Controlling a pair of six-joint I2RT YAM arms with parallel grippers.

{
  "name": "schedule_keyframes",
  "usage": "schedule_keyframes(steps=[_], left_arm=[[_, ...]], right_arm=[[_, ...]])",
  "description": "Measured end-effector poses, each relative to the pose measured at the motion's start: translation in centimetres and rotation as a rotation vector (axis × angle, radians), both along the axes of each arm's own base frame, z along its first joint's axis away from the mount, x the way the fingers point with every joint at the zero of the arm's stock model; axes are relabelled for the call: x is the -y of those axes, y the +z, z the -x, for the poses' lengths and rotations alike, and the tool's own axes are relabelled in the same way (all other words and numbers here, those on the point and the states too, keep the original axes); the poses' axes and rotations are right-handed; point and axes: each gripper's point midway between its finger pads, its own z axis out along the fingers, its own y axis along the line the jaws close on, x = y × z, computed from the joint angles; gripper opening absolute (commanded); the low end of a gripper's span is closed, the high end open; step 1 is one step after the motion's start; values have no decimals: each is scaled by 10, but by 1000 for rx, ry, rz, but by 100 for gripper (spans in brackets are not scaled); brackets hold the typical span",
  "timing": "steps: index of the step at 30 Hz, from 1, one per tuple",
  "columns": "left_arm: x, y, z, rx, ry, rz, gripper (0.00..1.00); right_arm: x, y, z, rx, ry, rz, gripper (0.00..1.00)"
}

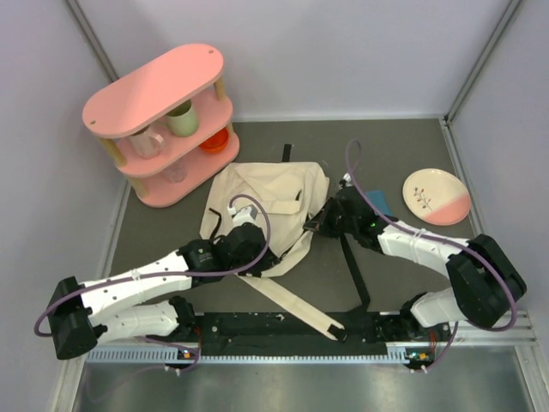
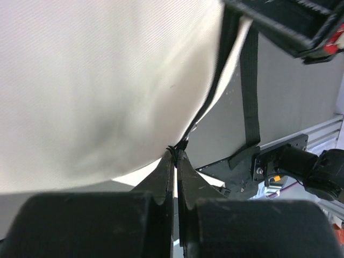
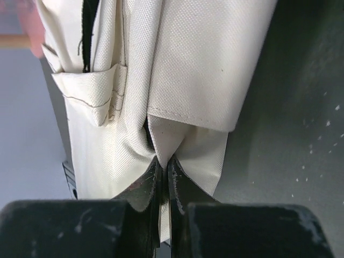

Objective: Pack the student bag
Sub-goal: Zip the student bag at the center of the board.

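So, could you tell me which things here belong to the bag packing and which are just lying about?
Job: bag, left pincer, right pincer, both shut on it.
Lying about: shelf, green mug, orange bowl, plate.

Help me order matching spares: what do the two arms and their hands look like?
Both the left arm and right arm have white link shells between chunky black joint housings. A thin purple cable loops loosely along each. The left hand and right hand are matte black: blocky finger bases tapering to thin tips, the right one's scuffed. No markings are readable.
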Motion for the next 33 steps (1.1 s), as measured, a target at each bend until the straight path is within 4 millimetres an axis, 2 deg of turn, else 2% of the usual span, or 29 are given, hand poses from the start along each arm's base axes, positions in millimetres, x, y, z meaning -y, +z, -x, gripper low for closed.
schedule_keyframes(steps=[5, 11, 17, 18, 19, 20, 22, 23, 24, 26, 33], left_arm=[[-18, -2, 0, 4, 52, -47, 0], [-31, -3, 2, 1, 86, -75, 0], [-53, -14, 8, -7, 113, -132, 0], [-53, -13, 8, -3, 112, -133, 0], [-53, -13, 7, 5, 110, -135, 0], [-53, -13, 7, 10, 105, -138, 0], [-52, -13, 6, 16, 89, -153, 0], [-51, -14, 5, 19, 78, -167, 0], [-49, -15, 4, 20, 69, -175, 0], [-43, -15, 1, 27, 48, -188, 0], [-22, -3, -7, 70, -17, -169, 0]], right_arm=[[15, 16, -16, 73, -77, -14, 0], [24, 11, -16, 83, -103, -10, 0], [43, 11, -30, 90, -154, -2, 0], [46, 11, -32, 92, -157, 0, 12], [48, 11, -34, 96, -154, 7, 17], [49, 11, -34, 99, -146, 9, 31], [52, 13, -34, 110, -130, 21, 45], [54, 15, -34, 127, -120, 34, 59], [56, 17, -33, 133, -117, 37, 64], [60, 24, -30, 157, -103, 50, 69], [66, 78, -2, 278, -53, -34, 71]])
